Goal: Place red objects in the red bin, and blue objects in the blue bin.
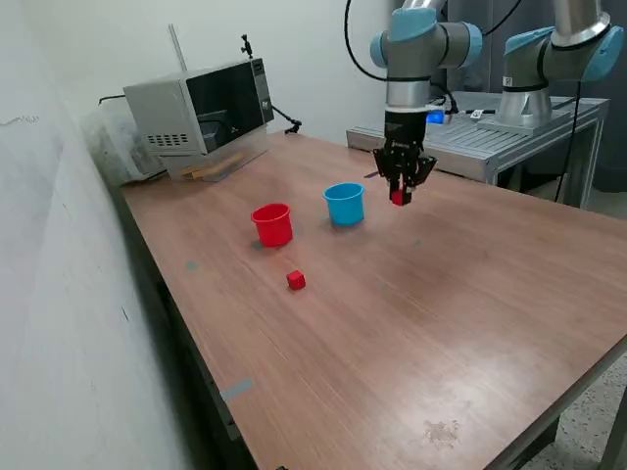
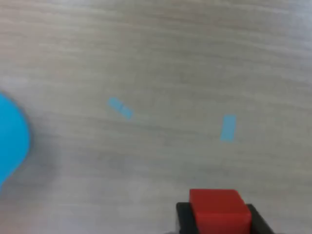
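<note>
1. Claw [image 1: 400, 193] clamped on red cube [image 1: 400, 197], raised above table [image 1: 411, 323] beside light blue cup [image 1: 344, 204]
2. Risk: dropping into that nearer cup instead of red cup [image 1: 272, 224]
3. Second red cube [image 1: 296, 280] loose near red cup

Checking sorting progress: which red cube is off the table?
The red cube clamped in the gripper, beside the blue cup. The other cube lies on the table.

Small solid red cube [image 2: 217, 209]: clamped between the two black fingers [image 2: 184, 218] of the gripper [image 2: 218, 220], above the wood-grain brown tabletop [image 2: 161, 58]. Two small light blue tape marks [image 2: 227, 127] lie on the tabletop. Light blue plastic cup [image 2: 10, 141]: partly visible at the frame's edge, blurred.
</note>
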Controlling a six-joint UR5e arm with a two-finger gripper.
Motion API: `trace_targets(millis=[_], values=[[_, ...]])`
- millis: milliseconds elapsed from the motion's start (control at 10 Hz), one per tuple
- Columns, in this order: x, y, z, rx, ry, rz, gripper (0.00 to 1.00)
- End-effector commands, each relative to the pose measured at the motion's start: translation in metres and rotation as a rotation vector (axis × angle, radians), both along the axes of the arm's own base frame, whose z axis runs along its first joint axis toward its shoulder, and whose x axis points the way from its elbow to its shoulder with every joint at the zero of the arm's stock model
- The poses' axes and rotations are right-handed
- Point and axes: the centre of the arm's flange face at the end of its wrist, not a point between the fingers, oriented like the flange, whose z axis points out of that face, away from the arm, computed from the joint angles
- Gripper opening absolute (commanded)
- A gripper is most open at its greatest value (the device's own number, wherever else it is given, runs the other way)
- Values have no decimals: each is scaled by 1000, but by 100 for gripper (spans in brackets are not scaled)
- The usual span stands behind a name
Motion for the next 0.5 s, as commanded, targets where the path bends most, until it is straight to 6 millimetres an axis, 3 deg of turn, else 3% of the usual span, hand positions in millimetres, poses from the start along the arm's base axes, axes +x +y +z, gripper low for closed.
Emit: trace_targets(millis=[0, 200, 300, 400], values=[[-14, 42, 60, 5, 61, -58, 0], [-39, 70, 91, 9, 133, -99, 0], [-56, 78, 114, 10, 185, -111, 0], [-69, 81, 123, 12, 210, -113, 0]])
